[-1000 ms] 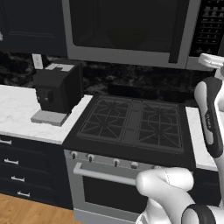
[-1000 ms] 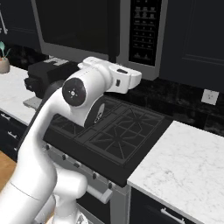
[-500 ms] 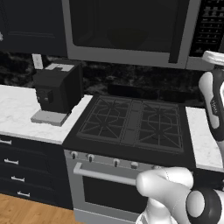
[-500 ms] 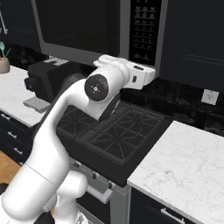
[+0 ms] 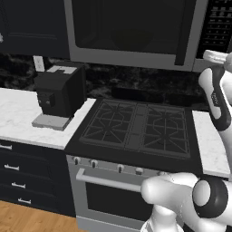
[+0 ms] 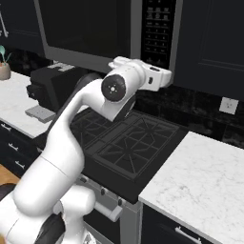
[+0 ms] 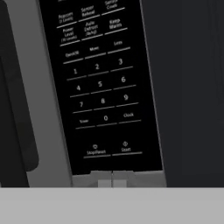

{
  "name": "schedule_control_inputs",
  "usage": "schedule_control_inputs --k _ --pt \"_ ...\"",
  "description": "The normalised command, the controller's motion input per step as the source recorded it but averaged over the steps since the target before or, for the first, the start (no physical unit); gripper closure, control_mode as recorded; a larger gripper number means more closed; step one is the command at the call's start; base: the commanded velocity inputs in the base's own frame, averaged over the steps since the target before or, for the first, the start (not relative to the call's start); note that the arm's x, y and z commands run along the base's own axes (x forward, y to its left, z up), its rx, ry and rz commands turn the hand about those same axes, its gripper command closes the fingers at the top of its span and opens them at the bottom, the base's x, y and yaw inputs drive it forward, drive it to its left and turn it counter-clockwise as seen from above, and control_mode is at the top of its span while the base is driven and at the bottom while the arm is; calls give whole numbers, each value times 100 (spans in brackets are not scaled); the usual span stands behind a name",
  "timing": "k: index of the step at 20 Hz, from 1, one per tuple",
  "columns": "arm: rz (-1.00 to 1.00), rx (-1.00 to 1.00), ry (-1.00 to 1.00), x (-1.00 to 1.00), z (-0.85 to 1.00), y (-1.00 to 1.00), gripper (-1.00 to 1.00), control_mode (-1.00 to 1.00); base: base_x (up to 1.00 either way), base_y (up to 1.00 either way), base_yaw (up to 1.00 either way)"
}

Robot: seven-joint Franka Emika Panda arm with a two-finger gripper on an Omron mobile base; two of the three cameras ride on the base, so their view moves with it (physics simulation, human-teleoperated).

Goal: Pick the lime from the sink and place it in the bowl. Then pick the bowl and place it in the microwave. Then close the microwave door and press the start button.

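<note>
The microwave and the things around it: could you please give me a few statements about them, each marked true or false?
1. The microwave door is closed. True.
2. The pincer is open wide. False: its fingertips sit shut together.
3. In the hand view the pincer faces the button panel. True.
4. The coffee machine stands on the stove. False: it stands on the counter beside the stove.
5. The pincer holds a bowl. False: it holds nothing.

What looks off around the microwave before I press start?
Nothing stands out. The microwave door looks shut, the button panel is intact, and the closed gripper points at its bottom edge.
</note>
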Motion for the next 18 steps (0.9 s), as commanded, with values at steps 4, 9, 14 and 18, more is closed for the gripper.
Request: schedule_control_inputs --k 4,9,14,18 --pt "1 0 -2 21 0 -16 100 -100 0 0 0" --pt "0 0 -1 24 0 -13 100 -100 0 0 0" --pt "1 0 0 25 -1 -5 100 -100 0 0 0" --pt "2 0 0 26 -2 -10 100 -100 0 0 0"
